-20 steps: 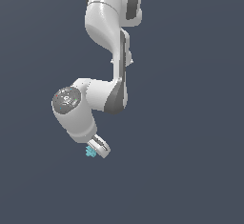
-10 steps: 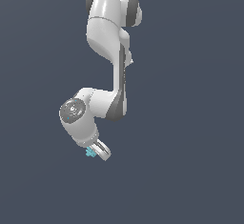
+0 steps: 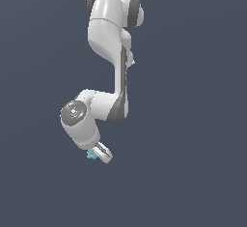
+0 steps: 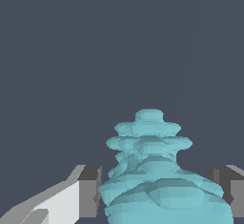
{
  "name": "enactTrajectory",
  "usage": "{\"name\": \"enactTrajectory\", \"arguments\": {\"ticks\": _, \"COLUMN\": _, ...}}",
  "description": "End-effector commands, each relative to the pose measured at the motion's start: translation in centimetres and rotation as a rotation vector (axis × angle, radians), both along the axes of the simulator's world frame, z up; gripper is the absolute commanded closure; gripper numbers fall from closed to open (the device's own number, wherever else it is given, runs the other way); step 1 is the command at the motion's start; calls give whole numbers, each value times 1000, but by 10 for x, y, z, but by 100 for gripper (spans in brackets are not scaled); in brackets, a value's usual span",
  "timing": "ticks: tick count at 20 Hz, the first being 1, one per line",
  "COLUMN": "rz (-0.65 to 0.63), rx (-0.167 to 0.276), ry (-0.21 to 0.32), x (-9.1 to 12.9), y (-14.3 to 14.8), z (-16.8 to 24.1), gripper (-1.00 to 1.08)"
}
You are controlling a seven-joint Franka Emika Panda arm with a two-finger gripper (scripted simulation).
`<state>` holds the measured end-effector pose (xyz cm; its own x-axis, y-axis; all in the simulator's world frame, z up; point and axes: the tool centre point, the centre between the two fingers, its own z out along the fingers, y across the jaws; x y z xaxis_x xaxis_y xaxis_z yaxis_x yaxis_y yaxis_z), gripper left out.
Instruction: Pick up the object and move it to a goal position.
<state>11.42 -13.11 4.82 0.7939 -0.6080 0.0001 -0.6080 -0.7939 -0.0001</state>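
White two-finger pincer (image 4: 157, 194) clamping light cyan, lumpy, ridged object (image 4: 157, 180) at wide base; likely light, rigid; ridges aiding grip.

The object (image 3: 90, 155) still rests on the surface, pinched between the hand's grey finger pads (image 4: 90, 189), which touch it on both sides. Behind it, both views show one even slate-grey field; whether that is floor or table cannot be told.
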Motion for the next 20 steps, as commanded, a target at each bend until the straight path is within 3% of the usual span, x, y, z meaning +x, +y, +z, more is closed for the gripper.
{"name": "enactTrajectory", "arguments": {"ticks": 1, "rz": 0, "rx": 0, "ry": 0, "x": 0, "y": 0, "z": 0, "gripper": 108}}
{"name": "enactTrajectory", "arguments": {"ticks": 11, "rz": 0, "rx": 0, "ry": 0, "x": -2, "y": 0, "z": 2, "gripper": 108}}
{"name": "enactTrajectory", "arguments": {"ticks": 20, "rz": 0, "rx": 0, "ry": 0, "x": -20, "y": -2, "z": 16, "gripper": 108}}
